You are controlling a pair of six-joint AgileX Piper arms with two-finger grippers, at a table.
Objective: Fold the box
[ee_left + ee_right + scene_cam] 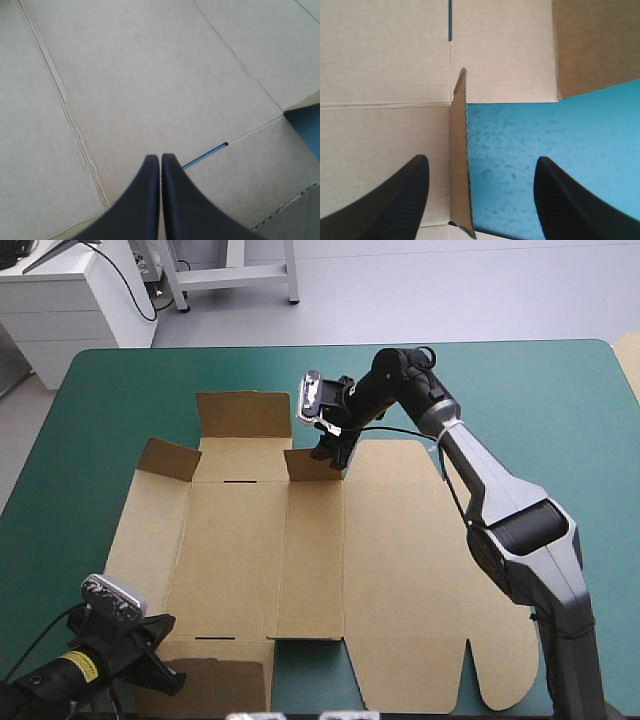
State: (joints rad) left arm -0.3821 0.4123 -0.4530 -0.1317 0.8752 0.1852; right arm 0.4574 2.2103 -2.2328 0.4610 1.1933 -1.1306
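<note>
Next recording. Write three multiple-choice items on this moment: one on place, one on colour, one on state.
1. Where is the right hand? A. over the box's far edge B. off the table C. at the near-left corner
2. The table cover's colour? A. grey B. teal-green C. red
3. The left hand's fingers? A. wide apart B. shut C. holding cloth
Key: 1 A, a raised flap stands between its fingers there; 2 B, seen around the box; 3 B, they meet in one arch.

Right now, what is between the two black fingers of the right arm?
In the right wrist view, a raised flap of the box stands edge-on inside the open right gripper, teal-green cover beside it.
</note>
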